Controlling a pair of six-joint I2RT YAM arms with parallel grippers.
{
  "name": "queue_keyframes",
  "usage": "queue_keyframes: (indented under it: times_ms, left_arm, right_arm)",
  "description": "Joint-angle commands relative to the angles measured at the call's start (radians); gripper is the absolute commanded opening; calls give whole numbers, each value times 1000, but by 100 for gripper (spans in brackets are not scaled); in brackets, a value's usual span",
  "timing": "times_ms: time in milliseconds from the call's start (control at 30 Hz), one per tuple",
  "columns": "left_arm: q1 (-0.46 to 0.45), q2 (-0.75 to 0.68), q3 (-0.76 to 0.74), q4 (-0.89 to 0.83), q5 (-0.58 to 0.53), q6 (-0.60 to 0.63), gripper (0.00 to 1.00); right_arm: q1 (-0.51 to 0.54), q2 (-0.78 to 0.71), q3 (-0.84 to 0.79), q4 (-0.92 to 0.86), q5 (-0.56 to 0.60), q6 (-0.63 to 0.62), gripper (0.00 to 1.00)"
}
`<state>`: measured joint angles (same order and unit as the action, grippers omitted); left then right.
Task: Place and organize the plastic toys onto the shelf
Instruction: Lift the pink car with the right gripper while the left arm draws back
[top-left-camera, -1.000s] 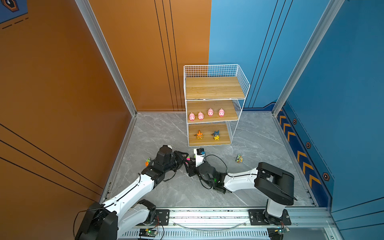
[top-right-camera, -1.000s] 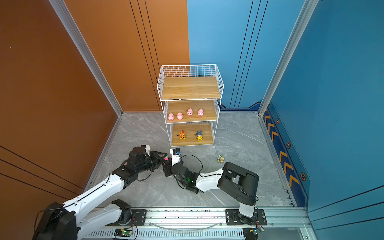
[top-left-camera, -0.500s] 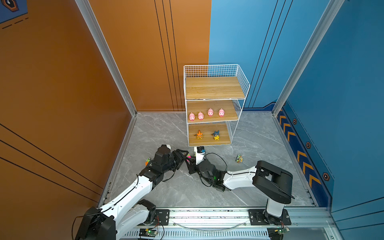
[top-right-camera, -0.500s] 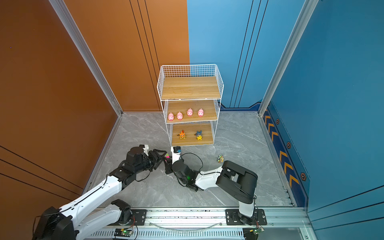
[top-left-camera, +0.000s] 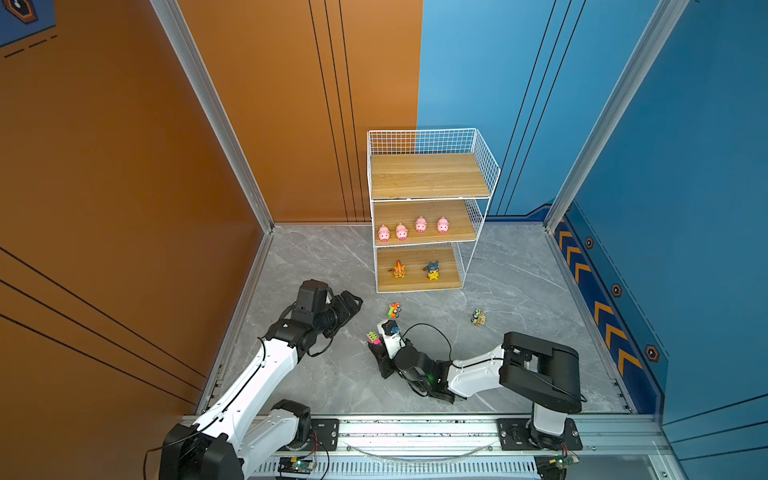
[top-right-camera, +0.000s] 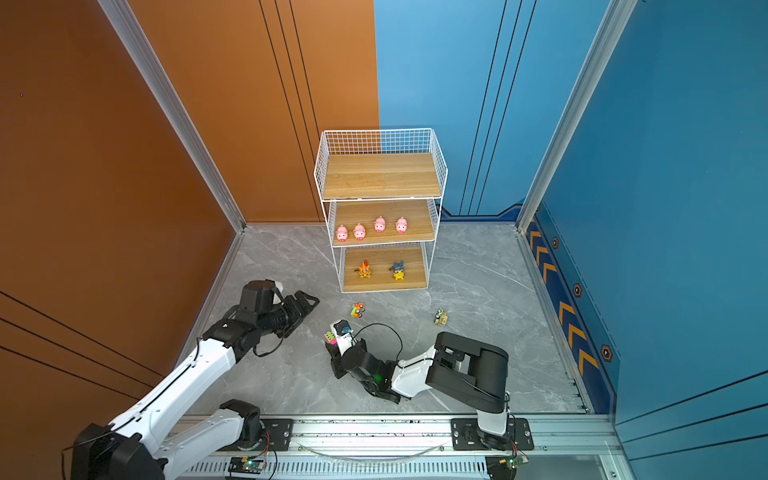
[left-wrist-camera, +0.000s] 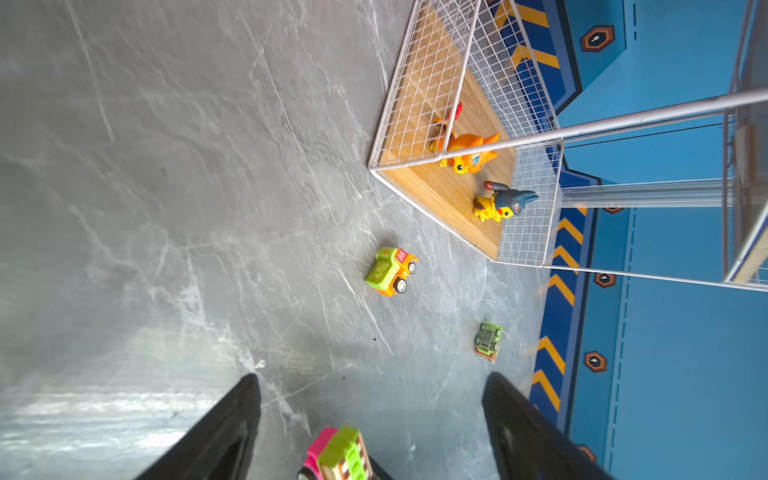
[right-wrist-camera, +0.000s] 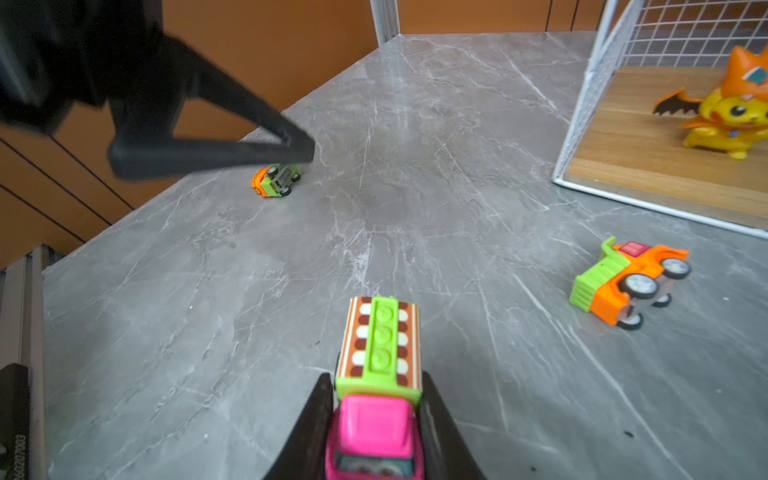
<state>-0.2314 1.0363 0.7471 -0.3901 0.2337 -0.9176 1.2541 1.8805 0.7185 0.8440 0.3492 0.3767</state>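
The shelf (top-left-camera: 430, 176) (top-right-camera: 381, 176) stands at the back, with several pink pigs (top-left-camera: 421, 224) (top-right-camera: 379, 224) in a row on its middle board. My right gripper (right-wrist-camera: 376, 379) (top-left-camera: 376, 345) is low over the floor, shut on a pink car (right-wrist-camera: 376, 419) (top-left-camera: 373, 337) (top-right-camera: 330, 337) (left-wrist-camera: 338, 453) with a green-topped bed. My left gripper (left-wrist-camera: 372, 376) (top-left-camera: 353, 302) (top-right-camera: 309, 302) hovers open and empty just left of it. An orange car (top-left-camera: 395, 309) (left-wrist-camera: 390, 272) (right-wrist-camera: 627, 282) lies tipped before the shelf. A green car (top-left-camera: 478, 317) (left-wrist-camera: 488, 340) lies farther right. Another orange-green car (right-wrist-camera: 276, 180) lies overturned near the left wall.
An orange flame-topped figure (top-left-camera: 399, 269) and a blue-and-yellow figure (top-left-camera: 433, 270) stand on the shelf's bottom board. Orange and blue walls close the grey marble floor (top-left-camera: 519, 270) on three sides. The arms' rail (top-left-camera: 415, 428) runs along the front.
My left gripper has opened, let go of the pink car and drawn back to the left. The right gripper has closed on that car and now holds it alone.
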Motion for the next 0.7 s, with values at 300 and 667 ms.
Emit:
queue_keyframes:
  times_ms: [300,667]
  left_arm:
    - [112,184,428,-351,-53,417,92]
    - [112,234,393,-287,-39,527,95]
  right_arm:
    - [5,137,7,77,-20,-93,23]
    - [-17,176,59,-21,-124,-90,38]
